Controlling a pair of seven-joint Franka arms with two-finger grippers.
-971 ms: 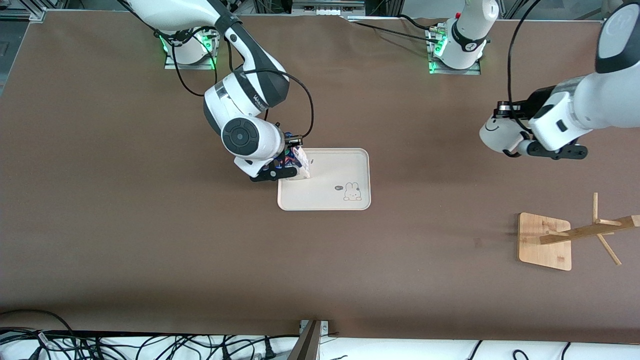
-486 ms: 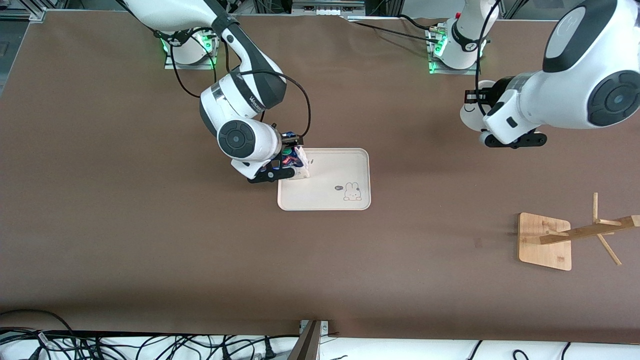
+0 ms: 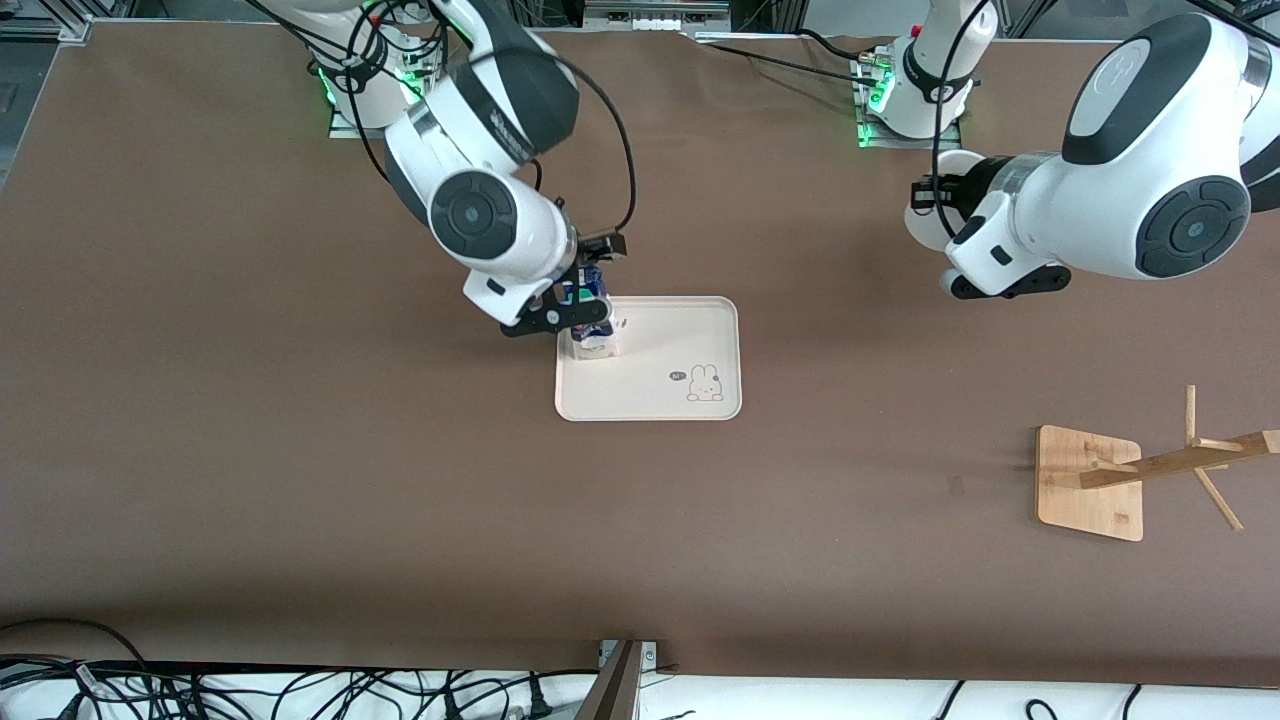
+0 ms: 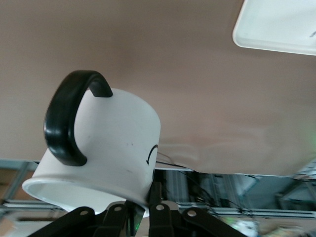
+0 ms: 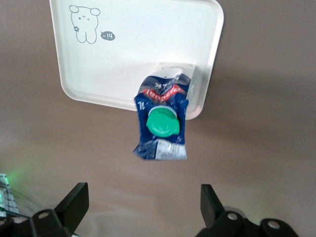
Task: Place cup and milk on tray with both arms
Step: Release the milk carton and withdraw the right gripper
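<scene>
The milk (image 3: 592, 338) stands upright on the cream tray (image 3: 660, 400), in the tray's corner toward the right arm's base. My right gripper (image 3: 590, 265) is open and empty, just above the carton. In the right wrist view the milk (image 5: 160, 121) with its green cap sits on the tray (image 5: 148, 44), apart from my open right gripper (image 5: 143, 197). My left gripper (image 3: 935, 190) is shut on the cup (image 3: 925, 225) and holds it above bare table toward the left arm's end. In the left wrist view the cup (image 4: 103, 153) lies tilted, its rim pinched in my left gripper (image 4: 143, 205), with a tray corner (image 4: 276, 24) showing.
A bamboo stand (image 3: 1090, 480) with wooden pegs stands toward the left arm's end, nearer to the front camera. The rabbit drawing (image 3: 705, 384) marks the bare part of the tray. Brown table lies between the cup and the tray.
My right gripper has let go of the milk and risen; the carton went from tilted to upright on the tray. My left arm has carried the cup toward the tray's side and the bases.
</scene>
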